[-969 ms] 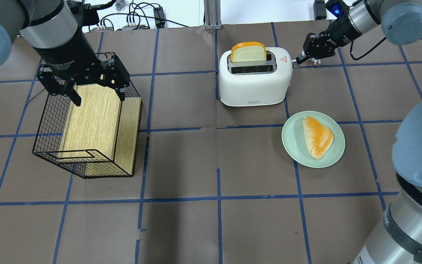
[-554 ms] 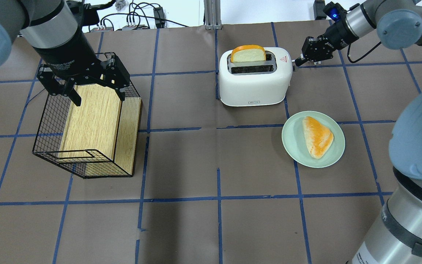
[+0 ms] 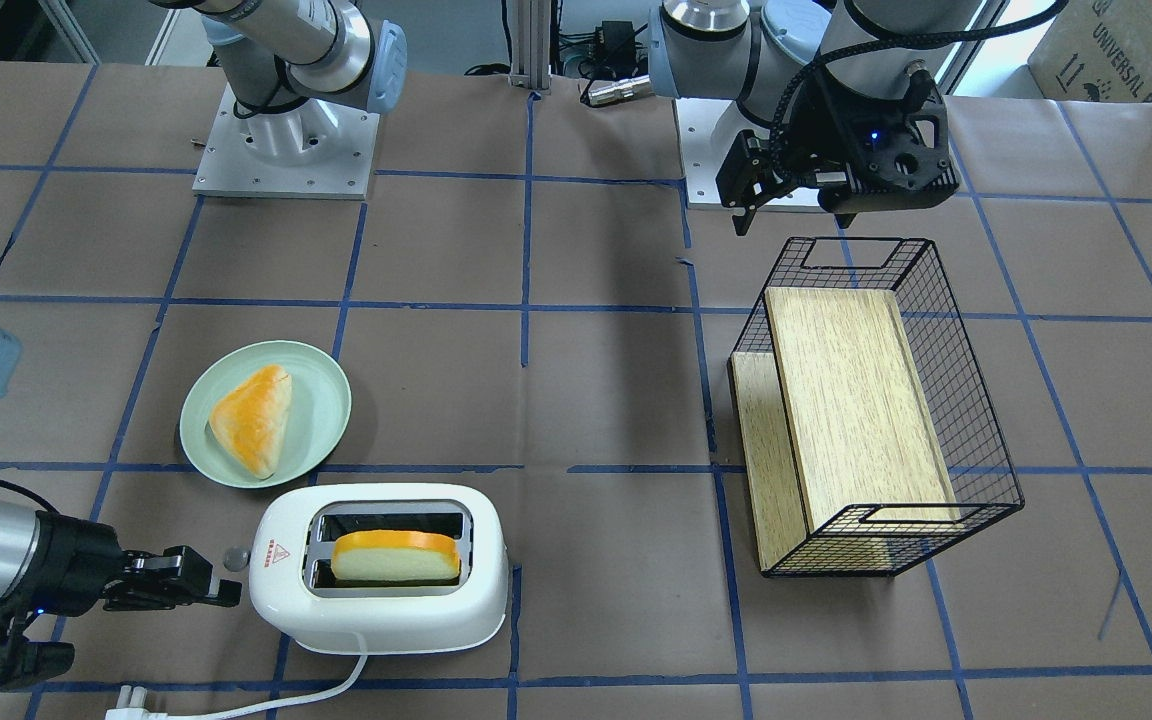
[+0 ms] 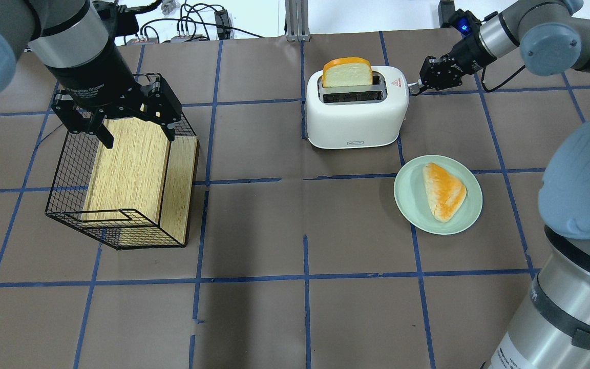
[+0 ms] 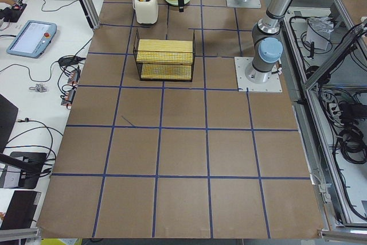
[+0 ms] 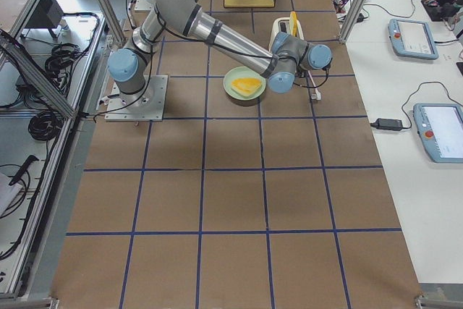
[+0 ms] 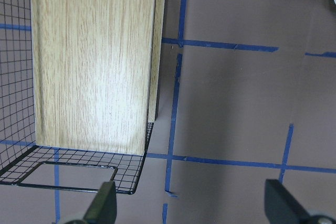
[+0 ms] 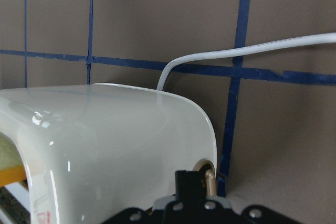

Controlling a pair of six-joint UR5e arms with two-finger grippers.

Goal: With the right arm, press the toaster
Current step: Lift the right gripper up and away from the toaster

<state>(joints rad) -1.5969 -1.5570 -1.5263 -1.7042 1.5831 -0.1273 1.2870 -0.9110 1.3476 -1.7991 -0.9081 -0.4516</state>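
Overhead exterior view, left to right: left gripper point(image 4: 136, 134), fingers apart, above wire basket point(image 4: 69, 169); toaster point(image 4: 356, 123) on desk point(image 4: 254, 318), immediately left of right gripper point(image 4: 414, 88), its fingers together, tips at the end knob point(image 3: 232, 558).

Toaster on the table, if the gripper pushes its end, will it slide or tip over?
Probably slides rather than tips: the toaster sits low and wide on the flat table. Its glossy shell looks slippery, so the right gripper may skid off.
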